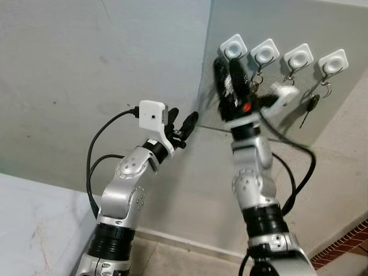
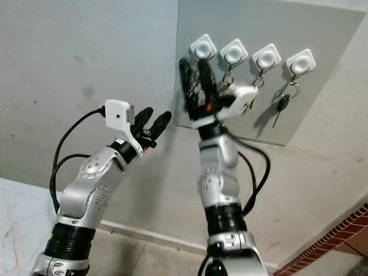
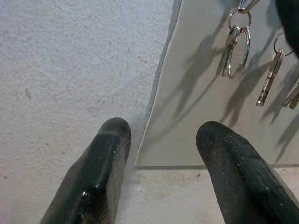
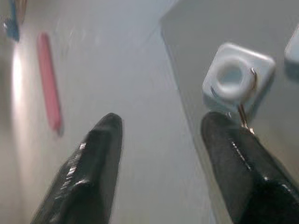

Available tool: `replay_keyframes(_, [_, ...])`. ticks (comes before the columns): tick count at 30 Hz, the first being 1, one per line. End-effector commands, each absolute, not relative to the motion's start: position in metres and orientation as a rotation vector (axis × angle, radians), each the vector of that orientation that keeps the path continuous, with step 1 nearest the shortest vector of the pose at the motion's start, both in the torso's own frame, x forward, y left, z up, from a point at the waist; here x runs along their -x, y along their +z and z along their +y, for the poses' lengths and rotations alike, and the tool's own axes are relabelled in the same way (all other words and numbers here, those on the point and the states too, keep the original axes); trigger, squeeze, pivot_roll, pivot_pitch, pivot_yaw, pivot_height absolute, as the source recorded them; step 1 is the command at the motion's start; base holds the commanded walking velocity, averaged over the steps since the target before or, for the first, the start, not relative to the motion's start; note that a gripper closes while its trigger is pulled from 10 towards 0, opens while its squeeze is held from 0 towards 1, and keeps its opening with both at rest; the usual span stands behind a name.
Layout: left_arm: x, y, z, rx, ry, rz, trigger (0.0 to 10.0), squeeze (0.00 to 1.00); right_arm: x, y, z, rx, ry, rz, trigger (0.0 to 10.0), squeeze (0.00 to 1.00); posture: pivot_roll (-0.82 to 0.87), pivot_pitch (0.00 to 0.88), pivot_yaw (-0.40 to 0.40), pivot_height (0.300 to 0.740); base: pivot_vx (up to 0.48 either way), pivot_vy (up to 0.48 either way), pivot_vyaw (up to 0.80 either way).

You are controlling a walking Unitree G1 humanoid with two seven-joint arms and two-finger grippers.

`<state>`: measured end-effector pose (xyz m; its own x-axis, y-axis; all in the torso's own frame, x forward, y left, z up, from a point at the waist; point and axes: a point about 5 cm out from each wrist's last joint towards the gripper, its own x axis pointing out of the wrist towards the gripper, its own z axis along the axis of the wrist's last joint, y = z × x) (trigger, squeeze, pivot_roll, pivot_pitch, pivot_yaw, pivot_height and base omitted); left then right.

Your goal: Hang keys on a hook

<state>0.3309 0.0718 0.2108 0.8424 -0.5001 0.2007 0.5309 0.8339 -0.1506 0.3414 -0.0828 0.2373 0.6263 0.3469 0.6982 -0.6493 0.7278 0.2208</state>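
Right end effector (image 2: 194, 64) spread, pinching nothing, at the board's (image 2: 322, 115) top-left hook (image 2: 203, 46) where a key ring (image 4: 244, 119) hangs — judged risk: a finger snags the ring on withdrawal; left end effector (image 2: 154, 122) spread near the board's lower-left corner.

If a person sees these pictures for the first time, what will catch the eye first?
First, the row of four white hooks on the grey board on the wall, with keys hanging below the hook farthest to the robot's right. Next, the right gripper, raised to the hook at the other end, jaws open. The left gripper waits lower, beside the board's edge, jaws open.
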Motion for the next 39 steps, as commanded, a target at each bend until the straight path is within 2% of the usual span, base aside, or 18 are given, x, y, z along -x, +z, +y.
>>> replay_keyframes(1, [-0.331, 0.206, 0.071, 0.182, -0.543, -0.148, 10.0, 0.0, -0.335, 0.238, -0.08, -0.453, 0.631, -0.689, 10.0, 1.0, -0.02, 0.014, -0.025, 0.74, 0.0, 0.0, 0.0])
replay_keyframes(10, [-0.33, 0.193, 0.074, 0.146, -0.528, -0.137, 10.0, 0.0, -0.323, 0.21, -0.09, -0.401, 0.622, -0.606, 10.0, 1.0, -0.03, 0.003, -0.02, 0.74, 0.0, 0.0, 0.0])
replay_keyframes(19, [-0.326, 0.161, 0.082, 0.082, -0.504, -0.071, 10.0, 0.0, -0.306, 0.172, -0.109, -0.35, 0.579, -0.484, 10.0, 1.0, -0.04, 0.0, -0.014, 0.74, 0.0, 0.0, 0.0])
replay_keyframes(28, [-0.318, 0.103, 0.093, 0.034, -0.452, 0.09, 10.0, 0.0, -0.288, 0.111, -0.132, -0.32, 0.453, -0.29, 10.0, 1.0, -0.05, 0.0, -0.001, 0.74, 0.0, 0.0, 0.0])
replay_keyframes(32, [-0.314, 0.077, 0.097, 0.081, -0.434, 0.178, 10.0, 0.0, -0.282, 0.088, -0.14, -0.334, 0.395, -0.212, 10.0, 1.0, -0.05, 0.0, 0.006, 0.74, 0.0, 0.0, 0.0])
replay_keyframes(39, [-0.296, 0.027, 0.102, 0.061, -0.444, 0.337, 10.0, 0.0, -0.263, 0.032, -0.153, -0.285, 0.309, 0.0, 10.0, 1.0, -0.06, 0.0, 0.018, 0.74, 0.0, 0.0, 0.0])
